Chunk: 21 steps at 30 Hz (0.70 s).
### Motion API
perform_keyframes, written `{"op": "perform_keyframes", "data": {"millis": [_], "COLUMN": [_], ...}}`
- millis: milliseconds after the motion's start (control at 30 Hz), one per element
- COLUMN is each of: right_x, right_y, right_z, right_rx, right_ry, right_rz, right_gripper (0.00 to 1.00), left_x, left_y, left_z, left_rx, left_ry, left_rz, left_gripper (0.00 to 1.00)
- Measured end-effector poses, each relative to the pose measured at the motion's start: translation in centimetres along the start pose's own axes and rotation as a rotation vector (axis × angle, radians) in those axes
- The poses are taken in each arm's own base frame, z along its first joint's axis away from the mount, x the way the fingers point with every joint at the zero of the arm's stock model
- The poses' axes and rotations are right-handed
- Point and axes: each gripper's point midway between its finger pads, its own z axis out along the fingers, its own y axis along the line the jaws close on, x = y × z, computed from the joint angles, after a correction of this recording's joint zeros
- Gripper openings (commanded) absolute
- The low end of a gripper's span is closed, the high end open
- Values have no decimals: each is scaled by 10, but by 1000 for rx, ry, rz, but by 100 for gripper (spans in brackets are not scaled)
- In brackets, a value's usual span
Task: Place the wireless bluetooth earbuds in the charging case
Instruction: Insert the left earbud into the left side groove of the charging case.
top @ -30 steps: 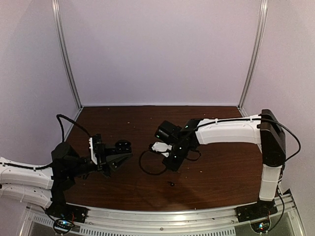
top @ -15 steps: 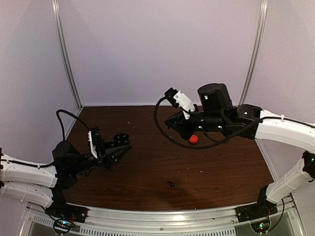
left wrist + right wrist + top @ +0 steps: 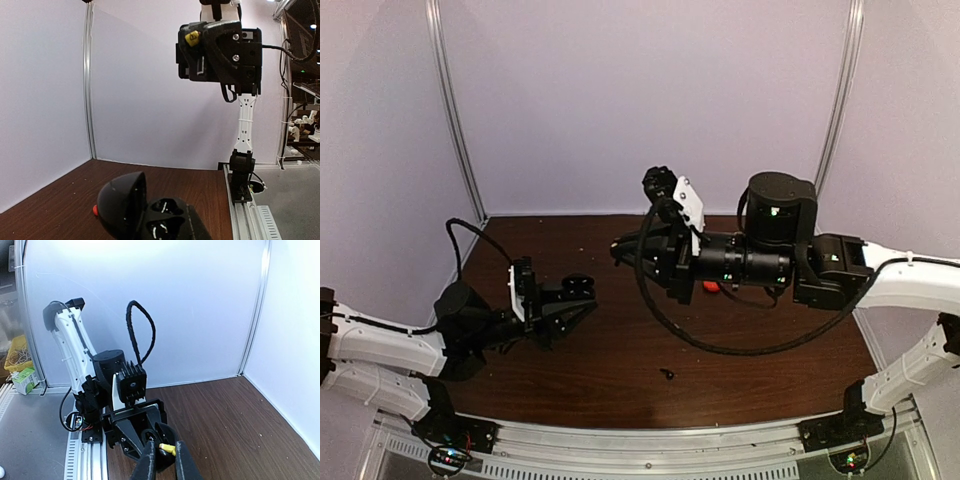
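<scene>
My left gripper (image 3: 567, 308) is shut on the black round charging case (image 3: 576, 290) and holds it above the table with the lid open. In the left wrist view the case (image 3: 122, 205) shows two empty sockets. My right gripper (image 3: 625, 250) is raised and points left toward the case. In the right wrist view its fingers (image 3: 150, 462) pinch a tiny yellow bud-sized piece (image 3: 166, 447) just in front of the case (image 3: 167, 432). A red-orange bud (image 3: 712, 286) lies on the table under the right arm, and a small black bud (image 3: 667, 374) lies near the front.
The brown table (image 3: 770, 350) has white walls on three sides and metal corner posts (image 3: 455, 130). The right arm's black cable (image 3: 665, 320) loops down over the middle of the table. An aluminium rail (image 3: 650, 440) runs along the near edge.
My right gripper has lifted off the table and swung up and left to face the case. My left gripper has held the open case nearly in place.
</scene>
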Motion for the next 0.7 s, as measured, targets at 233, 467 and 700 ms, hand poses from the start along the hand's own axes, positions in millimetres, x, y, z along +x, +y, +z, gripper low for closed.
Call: {"op": "perform_keyframes", "data": {"millis": [233, 467, 700], "right_x": [8, 38, 33], "right_y": [21, 27, 29], "right_z": [24, 46, 53], "right_rx": [-48, -62, -65], "right_ry": [-13, 45, 31], "right_rz": [-28, -47, -60], "right_gripper": [10, 10, 10], "left_x": [-6, -5, -4], "left_y": [-7, -9, -10], "left_z": [4, 4, 4], "left_rx": [46, 64, 67], "left_ry": [-21, -17, -15], "left_rz": [-6, -18, -20], "left_gripper": [14, 14, 14]}}
